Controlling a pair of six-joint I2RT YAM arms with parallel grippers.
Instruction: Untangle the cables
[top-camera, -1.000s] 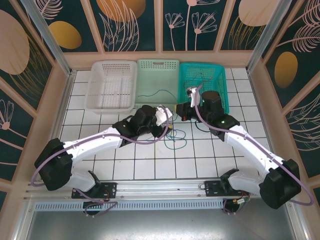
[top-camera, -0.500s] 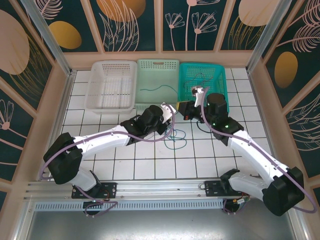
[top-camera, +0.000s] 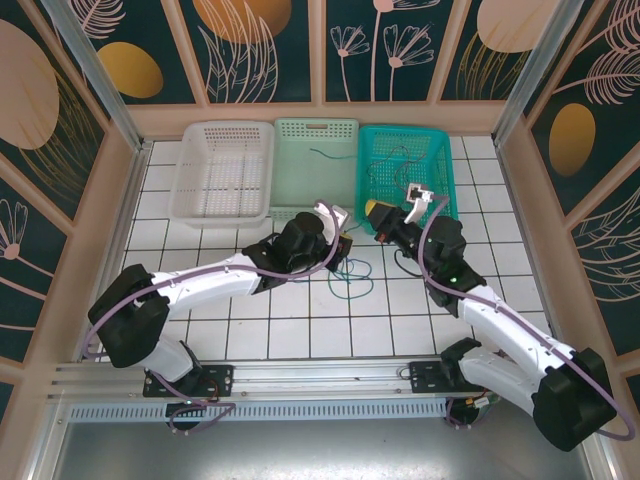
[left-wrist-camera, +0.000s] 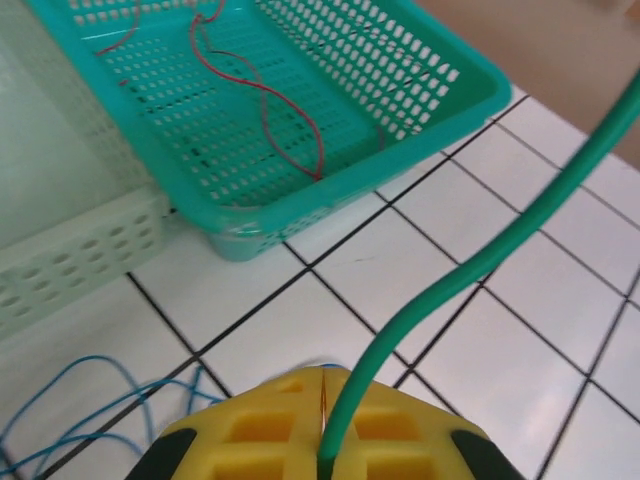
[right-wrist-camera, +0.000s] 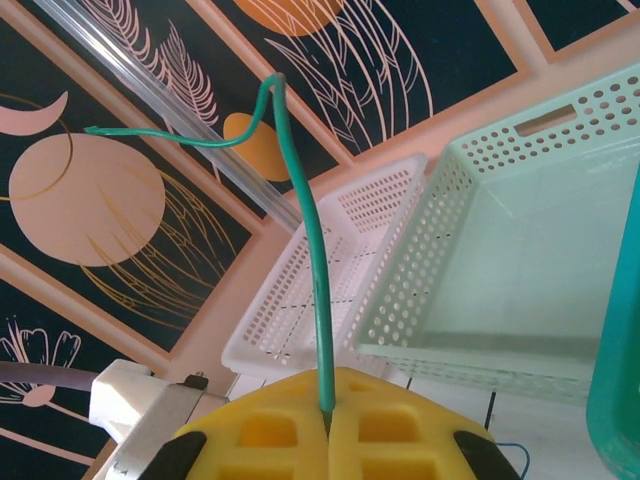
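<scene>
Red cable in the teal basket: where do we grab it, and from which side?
Grip the red cable mid-span, on the bend lying flat on the open floor of the teal basket, probably from straight above: the walls block a side approach, and its lower end sits close to the near wall.

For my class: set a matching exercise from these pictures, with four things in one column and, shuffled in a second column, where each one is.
Things
1. red cable
2. blue cable
3. green cable
4. white basket

Places
A. lying on the tiles
B. left end of the basket row
C. inside the teal basket
D. pinched in the left gripper

Pairs: 1-C, 2-A, 3-D, 4-B
</scene>
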